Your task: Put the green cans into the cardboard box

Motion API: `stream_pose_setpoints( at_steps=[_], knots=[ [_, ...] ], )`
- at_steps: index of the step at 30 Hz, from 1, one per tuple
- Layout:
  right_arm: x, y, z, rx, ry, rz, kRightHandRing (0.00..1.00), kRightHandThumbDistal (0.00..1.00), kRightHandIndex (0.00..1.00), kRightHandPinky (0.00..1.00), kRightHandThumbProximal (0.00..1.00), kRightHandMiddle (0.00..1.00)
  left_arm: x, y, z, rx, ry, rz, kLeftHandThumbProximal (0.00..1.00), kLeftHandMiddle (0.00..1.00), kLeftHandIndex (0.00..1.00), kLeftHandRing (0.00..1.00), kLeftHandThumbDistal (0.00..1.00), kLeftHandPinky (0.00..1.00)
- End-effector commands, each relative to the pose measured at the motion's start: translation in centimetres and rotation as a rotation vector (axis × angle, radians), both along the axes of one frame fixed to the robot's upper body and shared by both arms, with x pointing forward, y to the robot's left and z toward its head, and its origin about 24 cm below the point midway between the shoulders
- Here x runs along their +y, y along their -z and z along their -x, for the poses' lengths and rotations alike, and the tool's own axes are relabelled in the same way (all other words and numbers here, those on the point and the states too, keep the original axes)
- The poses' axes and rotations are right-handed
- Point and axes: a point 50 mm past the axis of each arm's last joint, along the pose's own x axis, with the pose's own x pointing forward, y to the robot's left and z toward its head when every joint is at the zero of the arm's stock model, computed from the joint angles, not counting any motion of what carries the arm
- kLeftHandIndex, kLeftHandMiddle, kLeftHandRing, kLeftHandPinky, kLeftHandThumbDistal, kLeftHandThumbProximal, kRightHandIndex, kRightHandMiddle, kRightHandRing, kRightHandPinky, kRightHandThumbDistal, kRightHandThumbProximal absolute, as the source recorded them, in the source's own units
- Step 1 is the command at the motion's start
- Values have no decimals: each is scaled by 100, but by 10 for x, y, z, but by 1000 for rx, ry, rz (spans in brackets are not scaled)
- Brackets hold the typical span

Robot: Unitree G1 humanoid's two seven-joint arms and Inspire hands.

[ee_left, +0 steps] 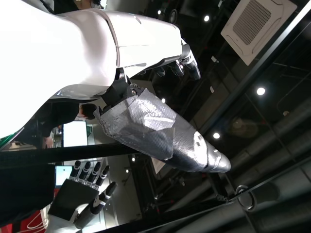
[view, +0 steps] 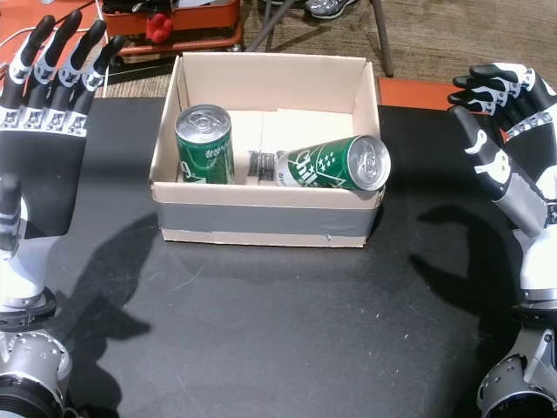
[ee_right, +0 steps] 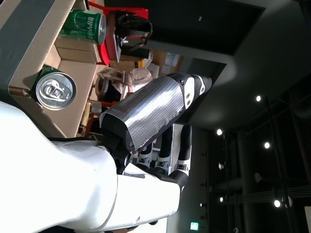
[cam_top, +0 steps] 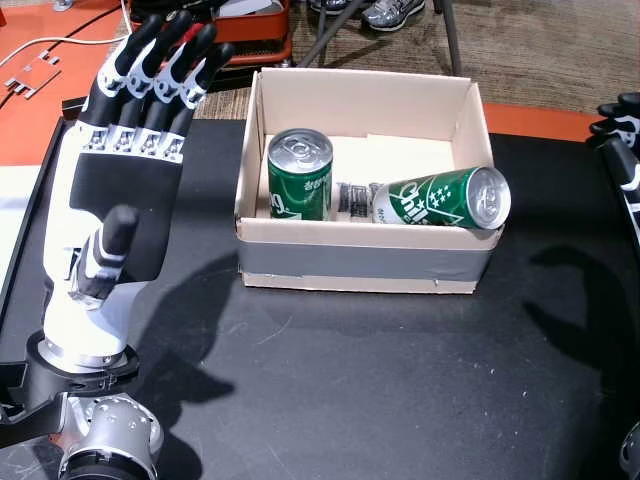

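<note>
In both head views a cardboard box stands on the black table. One green can stands upright in its left part. A second green can lies on its side in the right part, its top resting against the box's front right corner. The right wrist view shows both cans too, the lying one and the upright one. My left hand is raised left of the box, open and empty. My right hand hangs right of the box, open and empty.
The black table top reaches out in front of the box. An orange surface with a red crate lies behind the table. Chair legs and a person's shoes show at the far edge.
</note>
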Motion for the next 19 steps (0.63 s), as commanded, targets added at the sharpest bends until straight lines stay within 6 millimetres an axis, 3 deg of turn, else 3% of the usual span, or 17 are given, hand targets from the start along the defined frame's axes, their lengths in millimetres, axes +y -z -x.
stream_pose_setpoints(
  at_steps=[1,19],
  knots=[
    [0,3,3,3,1,-6,51,97,42,53,29,45,4,0,0,2,-14,8,42,91,93,91,100,85],
    [0,2,2,0,2,-12,51,97,42,53,29,44,8,-2,-2,-19,-40,15,48,91,94,92,99,86]
  ],
)
